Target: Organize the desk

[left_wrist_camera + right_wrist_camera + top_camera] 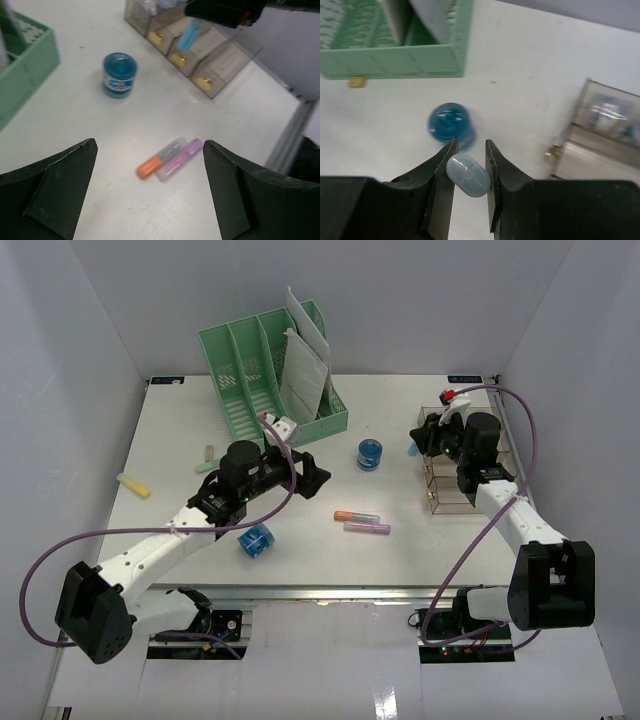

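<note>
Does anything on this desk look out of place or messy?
Yes. An orange highlighter and a purple highlighter lie loose on the desk, a yellow marker sits stray near the left edge, and the papers in the green rack lean crookedly, sticking out above it.

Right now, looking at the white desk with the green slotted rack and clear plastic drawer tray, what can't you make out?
Pale blue oval piece in the right gripper: right wrist view, too blurred to identify.
Contents of the clear plastic drawer tray: top view, right arm covers most.
Small blue block: top view, too small to identify.
Label on the round blue jar: left wrist view, blurred.
</note>
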Motion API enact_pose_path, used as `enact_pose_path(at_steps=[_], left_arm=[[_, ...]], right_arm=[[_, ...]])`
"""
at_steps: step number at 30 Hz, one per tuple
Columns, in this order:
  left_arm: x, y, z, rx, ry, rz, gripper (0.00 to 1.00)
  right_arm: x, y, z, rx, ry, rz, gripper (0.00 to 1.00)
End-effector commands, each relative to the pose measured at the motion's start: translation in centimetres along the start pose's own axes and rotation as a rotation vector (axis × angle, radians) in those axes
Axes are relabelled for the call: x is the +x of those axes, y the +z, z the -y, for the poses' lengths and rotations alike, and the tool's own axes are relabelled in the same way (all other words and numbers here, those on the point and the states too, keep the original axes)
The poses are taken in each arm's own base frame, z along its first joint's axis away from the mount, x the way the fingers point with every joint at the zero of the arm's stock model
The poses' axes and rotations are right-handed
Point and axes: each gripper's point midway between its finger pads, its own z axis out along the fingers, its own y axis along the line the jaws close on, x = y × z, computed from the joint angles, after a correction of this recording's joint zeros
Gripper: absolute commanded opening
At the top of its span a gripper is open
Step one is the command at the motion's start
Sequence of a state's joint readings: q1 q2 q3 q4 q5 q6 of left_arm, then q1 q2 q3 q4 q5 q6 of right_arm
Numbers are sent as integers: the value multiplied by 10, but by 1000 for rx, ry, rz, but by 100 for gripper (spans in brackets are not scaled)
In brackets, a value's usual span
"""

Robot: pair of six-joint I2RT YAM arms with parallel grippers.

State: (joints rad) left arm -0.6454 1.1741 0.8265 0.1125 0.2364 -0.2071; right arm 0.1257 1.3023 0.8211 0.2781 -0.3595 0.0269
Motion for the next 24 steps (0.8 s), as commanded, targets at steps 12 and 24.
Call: enact_pose_path(at_steps=[12,24], left_arm=[[45,-65,-102,-516,221,-206,98],[30,-78,-150,-556,-109,-117,98]], right_arm=[[-11,21,170,572,-545,-60,11],[16,38,183,551,-630,-128,93]])
